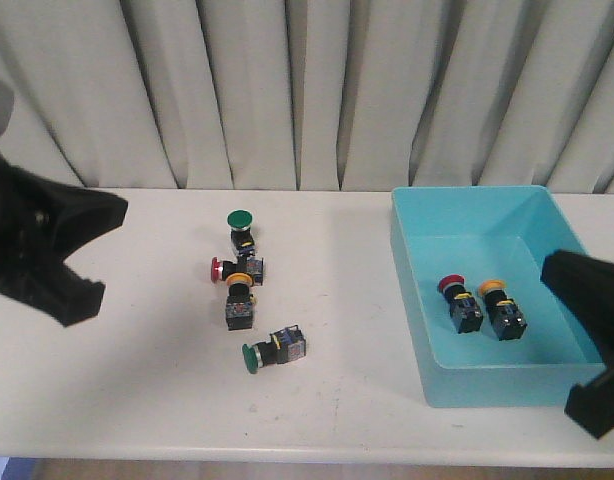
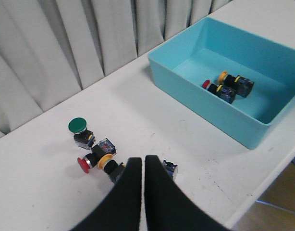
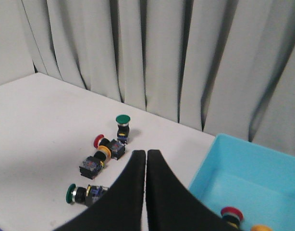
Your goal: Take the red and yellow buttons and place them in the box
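Buttons split between table and box; task looks about half done.

Nearest the robot: left gripper (image 2: 143, 168) with fingers pressed together, holding nothing, hanging over the near table edge just short of the loose cluster. Right gripper (image 3: 146, 161) likewise closed and empty, poised by the near right corner of the box (image 1: 407, 300).

Next out, on the white table (image 1: 137, 390): a green-capped button lying on its side (image 1: 273, 349), nearest of the loose ones. Not wanted.

Beyond it, the tight cluster: a yellow button (image 1: 239, 296) and a red button (image 1: 235, 268), both lying down, bodies touching or very nearly so. These two are what is left to move. Just behind them stands an upright green button (image 1: 239, 229), close against the red one; a pick here risks nudging it.

To the right, inside the box on its floor: one red button (image 1: 460, 302) and one yellow button (image 1: 503, 308), side by side. These count as done.

Count: red two, yellow two, green two; six in all. One box. Two placed, two to go.

Farthest: pleated grey curtain (image 1: 307, 90) behind the table.
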Controlling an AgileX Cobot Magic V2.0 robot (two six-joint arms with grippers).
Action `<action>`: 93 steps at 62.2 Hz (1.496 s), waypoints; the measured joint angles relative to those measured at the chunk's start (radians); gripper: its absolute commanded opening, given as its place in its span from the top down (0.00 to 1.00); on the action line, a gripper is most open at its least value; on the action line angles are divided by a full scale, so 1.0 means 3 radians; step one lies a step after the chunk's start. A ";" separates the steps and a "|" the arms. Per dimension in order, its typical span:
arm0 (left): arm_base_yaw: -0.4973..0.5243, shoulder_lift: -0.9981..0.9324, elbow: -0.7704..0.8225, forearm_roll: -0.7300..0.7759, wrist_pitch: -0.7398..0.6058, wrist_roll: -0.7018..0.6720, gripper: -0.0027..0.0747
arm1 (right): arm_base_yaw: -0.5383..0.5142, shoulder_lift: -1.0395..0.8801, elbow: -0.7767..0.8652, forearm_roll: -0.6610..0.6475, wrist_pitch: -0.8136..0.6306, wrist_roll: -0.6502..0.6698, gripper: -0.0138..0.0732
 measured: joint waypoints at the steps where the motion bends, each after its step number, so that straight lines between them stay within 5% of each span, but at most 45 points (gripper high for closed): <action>1: 0.0000 -0.0062 0.0123 0.0000 -0.0114 -0.0015 0.98 | 0.0000 -0.0034 0.0075 0.0000 -0.0017 0.0000 0.85; 18: 0.0000 -0.0549 0.0942 -0.0020 -0.0996 -0.0128 0.97 | 0.0000 -0.0351 0.0602 0.0003 -0.0119 -0.0007 0.85; 68: 0.0000 -0.0811 0.1269 0.0114 -0.0955 -0.0120 0.97 | 0.0000 -0.0351 0.0622 0.0013 -0.0140 -0.0010 0.85; 93: 0.0159 -0.2226 0.3235 0.0103 -0.2725 -0.0200 0.97 | 0.0000 -0.0351 0.0622 0.0013 -0.0140 -0.0010 0.85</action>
